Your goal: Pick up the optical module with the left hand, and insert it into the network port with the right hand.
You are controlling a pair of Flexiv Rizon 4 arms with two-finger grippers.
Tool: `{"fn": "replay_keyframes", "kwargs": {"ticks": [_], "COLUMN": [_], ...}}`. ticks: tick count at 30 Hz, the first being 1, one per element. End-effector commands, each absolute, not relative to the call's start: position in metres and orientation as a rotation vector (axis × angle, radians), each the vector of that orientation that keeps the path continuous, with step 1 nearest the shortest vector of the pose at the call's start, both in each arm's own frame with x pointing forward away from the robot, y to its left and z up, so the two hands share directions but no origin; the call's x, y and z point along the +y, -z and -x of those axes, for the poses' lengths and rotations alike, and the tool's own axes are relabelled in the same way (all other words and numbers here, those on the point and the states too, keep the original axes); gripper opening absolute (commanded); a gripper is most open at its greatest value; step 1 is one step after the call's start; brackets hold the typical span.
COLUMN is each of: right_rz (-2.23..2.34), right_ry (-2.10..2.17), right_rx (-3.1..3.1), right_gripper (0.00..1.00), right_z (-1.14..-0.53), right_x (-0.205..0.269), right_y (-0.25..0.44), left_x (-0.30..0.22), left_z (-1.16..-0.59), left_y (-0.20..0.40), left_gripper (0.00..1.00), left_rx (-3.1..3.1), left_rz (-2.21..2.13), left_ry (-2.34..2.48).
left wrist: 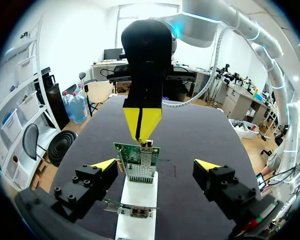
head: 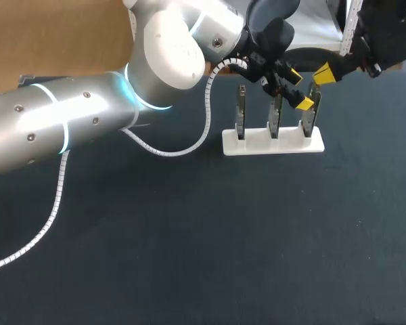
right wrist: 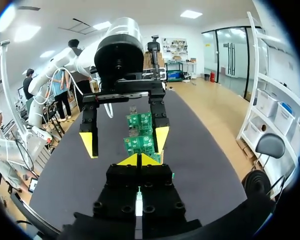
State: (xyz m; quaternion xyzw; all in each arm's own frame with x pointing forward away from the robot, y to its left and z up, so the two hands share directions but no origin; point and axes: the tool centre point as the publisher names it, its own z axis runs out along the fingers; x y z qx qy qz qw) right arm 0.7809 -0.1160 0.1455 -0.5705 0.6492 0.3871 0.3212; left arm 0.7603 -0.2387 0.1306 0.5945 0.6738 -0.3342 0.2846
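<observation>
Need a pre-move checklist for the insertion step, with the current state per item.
1. Left pincer open and empty: ok.
2. Right pincer shut, tips pointing down at the network card: ok.
3. Optical module held in right pincer: no, nothing shows between the tips.
4. Network card upright in white stand: ok.
5. Room between pincers: probably not ok; the left pincer's fingers flank the same card.

Right gripper (right wrist: 140, 160) tips pressed together just behind green circuit boards (right wrist: 141, 145) — left gripper (right wrist: 125, 142) spread astride them.
</observation>
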Motion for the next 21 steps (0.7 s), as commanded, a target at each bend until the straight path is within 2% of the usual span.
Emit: {"fn": "replay_keyframes", "kwargs": {"ticks": [1, 18, 19, 20, 21], "right_rz": [1.477, 1.446, 1.44, 1.433, 1.433], "right_ry": [-1.007, -0.9, -0.89, -0.874, -0.874], "right_rx": [1.688, 1.639, 1.657, 1.659, 1.659], "right_gripper": [0.0, 0.0, 0.45, 1.0, 1.0], "right_z": [-0.779, -0.786, -0.787, -0.788, -0.788], "right_x": [-0.121, -0.125, -0.125, -0.125, -0.125], "right_y": [-0.151, -0.181, -0.182, -0.182, -0.182], "left_x": [-0.239, -0.238, -0.238, -0.237, -0.237], "left_z": [-0.763, -0.781, -0.783, -0.784, -0.784], "left_y": [-0.134, -0.184, -0.187, -0.189, -0.189], "left_gripper": [1.0, 1.0, 1.0, 1.0, 1.0], "left_rx": [1.777, 1.651, 1.643, 1.64, 1.64], "left_rz": [-1.579, -1.523, -1.521, -1.521, -1.521], "left_ry": [0.894, 0.818, 0.81, 0.805, 0.805]}}
